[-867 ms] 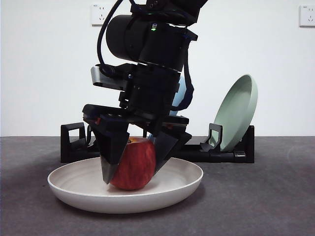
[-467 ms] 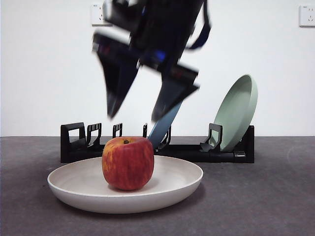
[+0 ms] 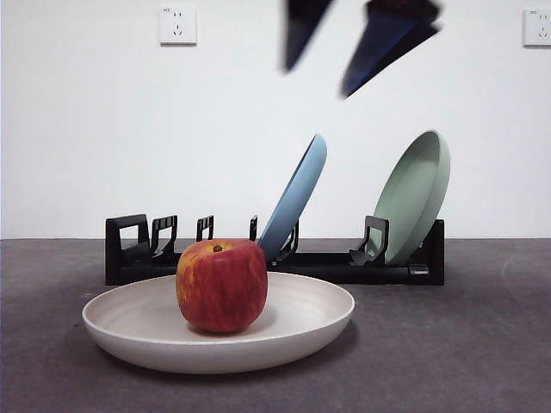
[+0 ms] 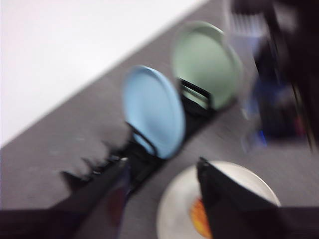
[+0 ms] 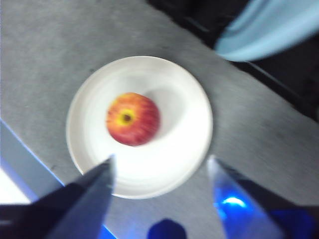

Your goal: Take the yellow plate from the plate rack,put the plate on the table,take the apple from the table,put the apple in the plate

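1. The apple (image 3: pixel 221 286) is sitting in the yellow plate (image 3: pixel 306 327), a bit off the plate's middle, stem up, with nothing touching it. My right wrist camera sees it from above, with the yellow patch around the stem (image 5: pixel 132 119).
2. The plate is flat on the table (image 3: pixel 456 361), toward the front edge, just in front of the plate rack (image 3: pixel 344 265).
3. My right gripper (image 5: pixel 159 172) is released, jaws spread wide, up in the air over the plate. In the front view you only catch two dark blurry jaw tips at the top edge (image 3: pixel 357 39).
4. My left gripper (image 4: pixel 162 181) is open too, holding nothing, up off the table near the rack. That camera is pretty blurry.
5. In the rack a light blue plate (image 3: pixel 297 198) leans near the middle and a pale green plate (image 3: pixel 417 194) leans at one end. The other slots are bare.
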Controlling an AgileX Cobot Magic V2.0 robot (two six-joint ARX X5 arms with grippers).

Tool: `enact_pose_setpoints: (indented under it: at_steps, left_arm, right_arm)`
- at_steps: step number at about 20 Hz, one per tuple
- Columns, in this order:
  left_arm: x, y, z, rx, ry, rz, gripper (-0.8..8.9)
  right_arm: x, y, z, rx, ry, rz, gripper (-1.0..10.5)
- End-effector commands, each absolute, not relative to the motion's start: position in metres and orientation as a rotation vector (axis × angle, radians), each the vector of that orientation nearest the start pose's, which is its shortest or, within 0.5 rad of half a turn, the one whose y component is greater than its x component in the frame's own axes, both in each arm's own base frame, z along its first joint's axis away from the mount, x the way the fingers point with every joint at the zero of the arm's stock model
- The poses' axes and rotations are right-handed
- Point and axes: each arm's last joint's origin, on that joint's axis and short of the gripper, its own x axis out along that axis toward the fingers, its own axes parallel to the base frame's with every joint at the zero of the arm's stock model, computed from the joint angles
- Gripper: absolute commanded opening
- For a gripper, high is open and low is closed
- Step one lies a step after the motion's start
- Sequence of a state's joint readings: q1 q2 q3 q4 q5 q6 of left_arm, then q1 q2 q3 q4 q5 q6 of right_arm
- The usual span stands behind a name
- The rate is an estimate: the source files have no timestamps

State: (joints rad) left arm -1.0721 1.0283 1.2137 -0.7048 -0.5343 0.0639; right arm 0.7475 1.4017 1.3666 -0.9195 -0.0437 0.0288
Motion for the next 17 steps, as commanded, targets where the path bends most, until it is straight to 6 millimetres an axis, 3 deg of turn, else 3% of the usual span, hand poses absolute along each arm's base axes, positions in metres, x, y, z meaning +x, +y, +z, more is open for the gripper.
enact_pose_setpoints:
  at_steps: [1, 4, 10, 13, 17]
  left_arm:
    - [0.111, -0.167, 0.381, 0.495, 0.394, -0.626, -0.09]
    - [0.121, -0.165, 0.370, 0.542, 0.488, -0.699, -0.09]
    - [0.161, -0.132, 0.369, 0.418, 0.559, -0.556, -0.09]
    - [0.175, -0.116, 0.363, 0.319, 0.524, -0.526, -0.09]
    - [0.169, -0.102, 0.332, 0.233, 0.447, -0.482, -0.09]
  right_arm:
    - [0.200, 0.172, 0.347, -0.326, 0.902, 0.698, -0.2]
    - [0.195, 0.146, 0.362, -0.285, 0.861, 0.642, -0.2]
    - [0.181, 0.098, 0.388, -0.175, 0.674, 0.520, -0.2]
    - [0.170, 0.083, 0.384, -0.143, 0.592, 0.482, -0.2]
    - [0.152, 0.072, 0.356, -0.108, 0.499, 0.465, -0.2]
